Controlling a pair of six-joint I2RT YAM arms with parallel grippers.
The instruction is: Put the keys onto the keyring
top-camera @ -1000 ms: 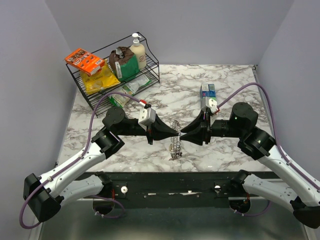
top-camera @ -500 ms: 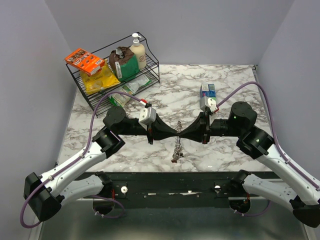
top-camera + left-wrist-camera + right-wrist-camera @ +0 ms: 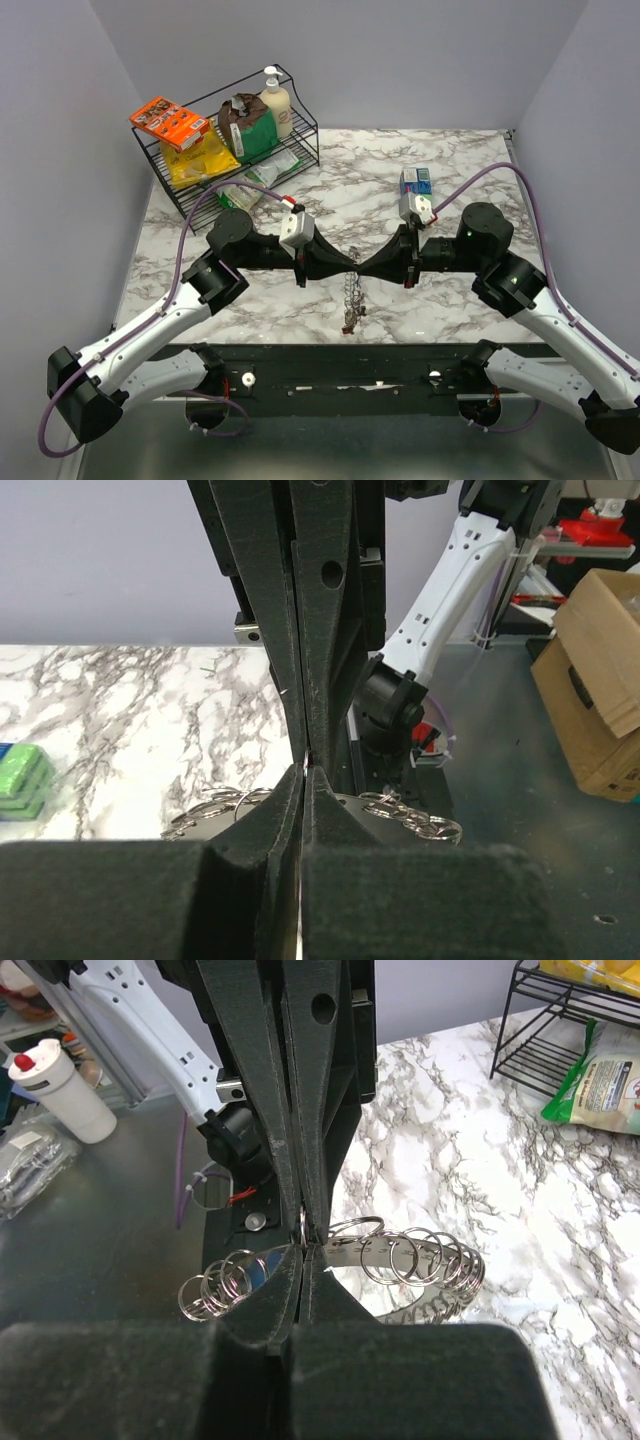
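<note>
My left gripper (image 3: 348, 263) and right gripper (image 3: 366, 268) meet tip to tip above the near middle of the marble table. The keyring (image 3: 350, 297), a silvery chain-like loop strung with small split rings, hangs down from where the tips meet. In the right wrist view my right gripper (image 3: 303, 1245) is shut on the keyring (image 3: 420, 1260), which curves off to the right. In the left wrist view my left gripper (image 3: 305, 770) is pressed together, with the keyring (image 3: 415, 815) showing on both sides of the jaws. The keys are not in view.
A black wire rack (image 3: 300, 125) at the back left holds an orange box, a yellow packet, a green bag and a soap bottle. A green and white packet (image 3: 250, 190) lies in front of it. A small blue and green carton (image 3: 415, 183) stands behind the right gripper.
The right gripper has closed and moved left until its tips meet the left gripper's on the keyring. The keyring now hangs straighter below the tips.
</note>
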